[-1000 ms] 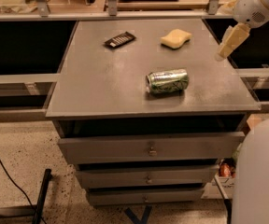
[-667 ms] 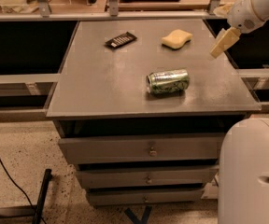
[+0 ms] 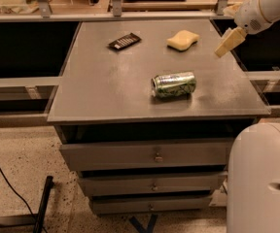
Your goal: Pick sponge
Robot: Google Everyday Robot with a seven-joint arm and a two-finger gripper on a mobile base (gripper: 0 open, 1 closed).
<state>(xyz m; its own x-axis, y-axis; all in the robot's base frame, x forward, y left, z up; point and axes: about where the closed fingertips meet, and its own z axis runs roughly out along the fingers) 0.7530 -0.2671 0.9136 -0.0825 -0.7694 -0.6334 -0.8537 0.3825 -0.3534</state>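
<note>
The sponge lay long-ways left to right on the worktop, just left of the hand at upper right; open or closed, I couldn't tell

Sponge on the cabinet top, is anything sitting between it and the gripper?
Nothing visible does. The gripper hangs at the right edge of the cabinet top, right of the sponge, with only bare surface between. The green can lies nearer the front, the black snack bar left of the sponge, both off that line.
</note>
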